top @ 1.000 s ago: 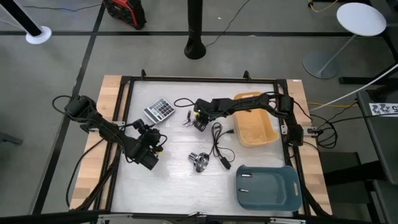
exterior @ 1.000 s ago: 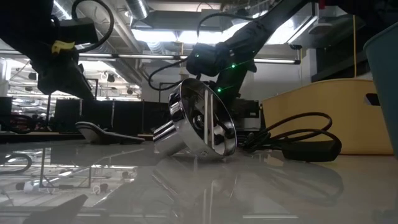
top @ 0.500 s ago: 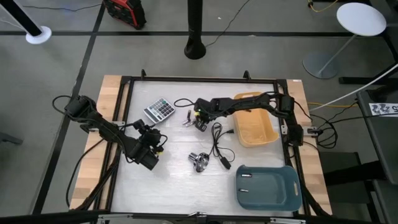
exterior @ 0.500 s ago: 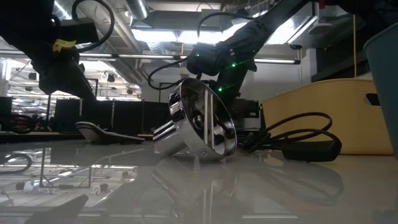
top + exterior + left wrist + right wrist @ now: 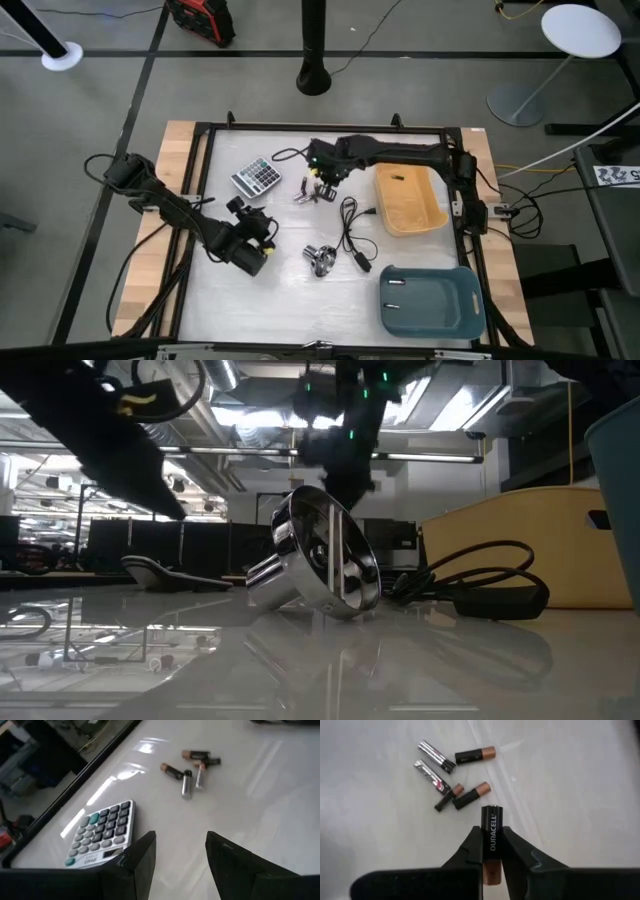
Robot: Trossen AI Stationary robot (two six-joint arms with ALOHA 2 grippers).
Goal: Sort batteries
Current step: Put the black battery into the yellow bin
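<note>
The right end effector [image 5: 491, 852] is clamped on a black-and-copper battery [image 5: 489, 834], holding it lengthwise between its fingers above the white bench [image 5: 270, 290]. Below it, five loose batteries [image 5: 454, 775] lie clustered on the bench, two silvery and three dark with copper ends; in the high view this cluster [image 5: 313, 193] sits just beside the calculator [image 5: 256, 176] and near the yellow tray [image 5: 408, 200]. Two more batteries [image 5: 394, 290] lie inside the blue tray [image 5: 432, 298]. The left end effector [image 5: 180, 855] hovers near the calculator with its fingers apart, holding nothing. A shiny metal knob [image 5: 320, 259] and a black cable [image 5: 351, 232] rest mid-bench.
</note>
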